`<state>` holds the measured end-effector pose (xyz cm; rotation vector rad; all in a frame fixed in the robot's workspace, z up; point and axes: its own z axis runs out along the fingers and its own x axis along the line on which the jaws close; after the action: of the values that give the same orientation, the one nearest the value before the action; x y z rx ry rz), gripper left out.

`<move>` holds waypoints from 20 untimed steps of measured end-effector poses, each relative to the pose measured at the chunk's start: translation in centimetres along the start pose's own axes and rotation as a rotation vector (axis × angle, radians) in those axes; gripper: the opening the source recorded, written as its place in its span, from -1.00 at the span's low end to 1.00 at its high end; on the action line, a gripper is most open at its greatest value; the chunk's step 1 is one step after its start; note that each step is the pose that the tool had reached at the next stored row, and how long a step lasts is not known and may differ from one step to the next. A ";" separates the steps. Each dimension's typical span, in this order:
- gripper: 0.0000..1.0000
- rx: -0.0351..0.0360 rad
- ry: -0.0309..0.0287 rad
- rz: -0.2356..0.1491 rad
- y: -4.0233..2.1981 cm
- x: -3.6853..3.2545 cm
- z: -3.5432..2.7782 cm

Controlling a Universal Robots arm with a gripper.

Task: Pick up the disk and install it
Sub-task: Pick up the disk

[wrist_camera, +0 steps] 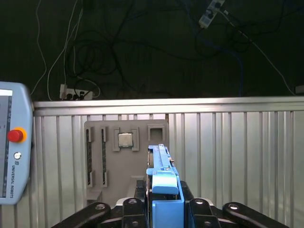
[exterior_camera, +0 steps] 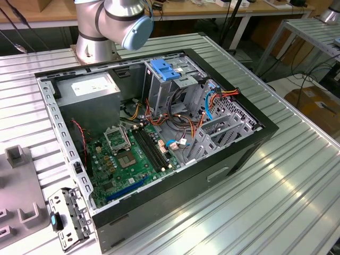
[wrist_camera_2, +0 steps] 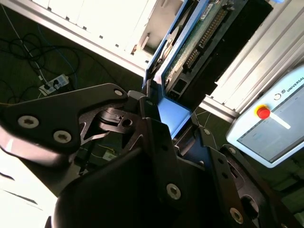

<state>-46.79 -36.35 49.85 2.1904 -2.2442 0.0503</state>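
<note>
1. Exterior view: the open computer case (exterior_camera: 159, 133) stands on the ribbed table (exterior_camera: 276, 175), and the arm's base (exterior_camera: 95, 32) rises from the table behind it. Inside the case, the drive cage under the blue latch (exterior_camera: 162, 69) is open from above. Bare table lies beside the case on the exterior view's right.
2. First wrist view: the gripper (wrist_camera: 164, 199) is clenched on the disk (wrist_camera: 160, 161), with a black finger (wrist_camera: 138, 192) against each side of the blue carrier. The disk stands edge-on above the table and projects past the fingertips. A grey fixture tray (wrist_camera: 95, 156) lies on the table beyond it, short of the table's edge. A teach pendant (wrist_camera: 14, 147) sits off to one side.
3. Second wrist view: the fingers (wrist_camera_2: 156, 137) grip the carrier end. The disk's circuit-board face (wrist_camera_2: 199, 42) is exposed and touches nothing else.
</note>
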 end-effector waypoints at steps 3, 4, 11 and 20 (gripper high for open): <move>-0.25 0.0000 0.0001 0.000 -0.28 -0.01 0.00; -0.25 -0.0001 0.0001 0.000 -0.44 -0.01 0.00; -0.25 -0.0001 0.0007 0.000 -1.60 -0.04 0.03; -0.25 -0.0003 0.0008 0.000 -2.85 -0.07 0.05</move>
<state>-43.94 -36.34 49.85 2.1898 -2.2437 0.0509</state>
